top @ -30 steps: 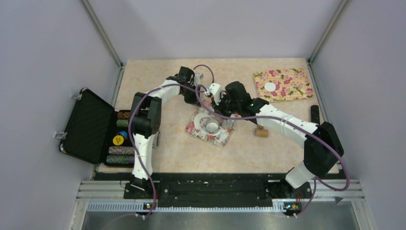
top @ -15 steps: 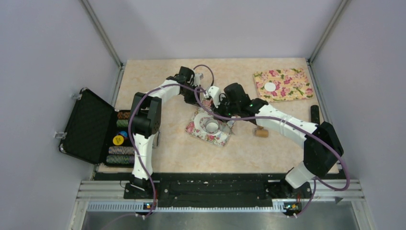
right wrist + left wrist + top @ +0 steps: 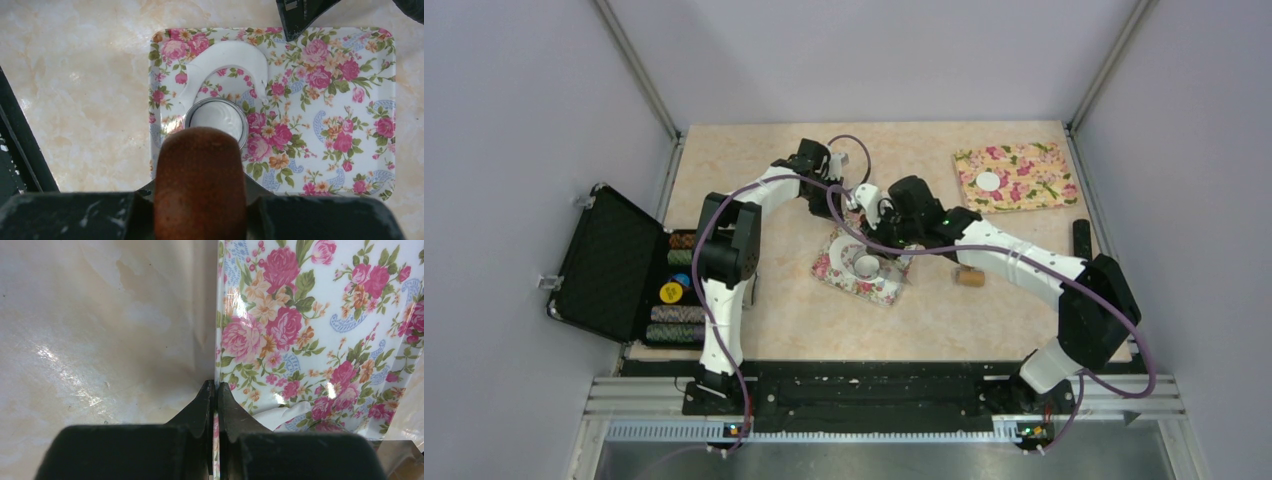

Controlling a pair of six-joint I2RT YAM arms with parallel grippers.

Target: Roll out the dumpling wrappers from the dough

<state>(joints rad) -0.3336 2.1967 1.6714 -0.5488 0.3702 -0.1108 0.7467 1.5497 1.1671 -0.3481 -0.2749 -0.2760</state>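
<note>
1. Two right fingers (image 3: 300, 217) clamp a brown-handled metal spatula above the near floral mat (image 3: 340, 100).
2. The dough (image 3: 235, 55) lies flattened there, curving round a small glass bowl (image 3: 216, 120) from its 12 o'clock side.
3. The left fingers (image 3: 205, 405) pinch this mat's far edge.
4. One wrapper (image 3: 989, 182) rests on the far mat (image 3: 1034, 165), left of its centre.

White arm shells (image 3: 1014, 262), black joints (image 3: 729, 245), looping purple cables (image 3: 1151, 375) (one green light (image 3: 945, 215)), black fingers (image 3: 200, 407)

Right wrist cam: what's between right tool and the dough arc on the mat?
A small round bowl, white inside, stands on the floral mat between the right tool, shut on a brown-handled metal spatula, and the dough arc. Right wrist view.
</note>
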